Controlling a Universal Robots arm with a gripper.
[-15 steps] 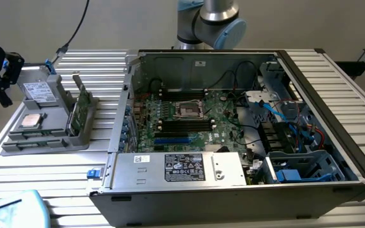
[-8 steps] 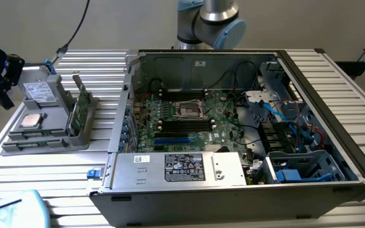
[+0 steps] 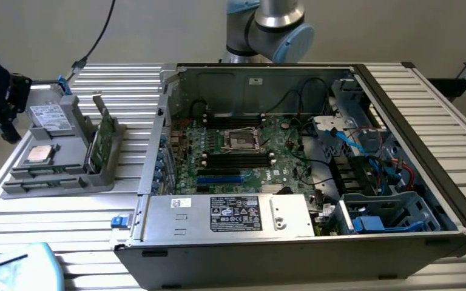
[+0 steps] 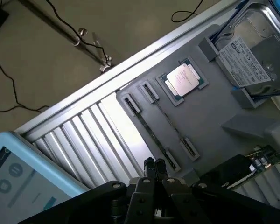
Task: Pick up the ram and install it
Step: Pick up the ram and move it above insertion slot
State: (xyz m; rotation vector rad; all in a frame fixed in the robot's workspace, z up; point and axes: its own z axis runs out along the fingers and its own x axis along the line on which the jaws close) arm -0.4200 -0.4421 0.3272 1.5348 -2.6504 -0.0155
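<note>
The ram [image 3: 104, 145] stands edgewise in the tray [image 3: 55, 182], chips unreadable.

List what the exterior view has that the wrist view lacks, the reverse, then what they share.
Exterior view: the open case, its motherboard, the arm. Wrist view: a metal bar on the floor, icons on the tablet. Both: the tray with the ram standing in it, the processor, the drive, the tablet.
</note>
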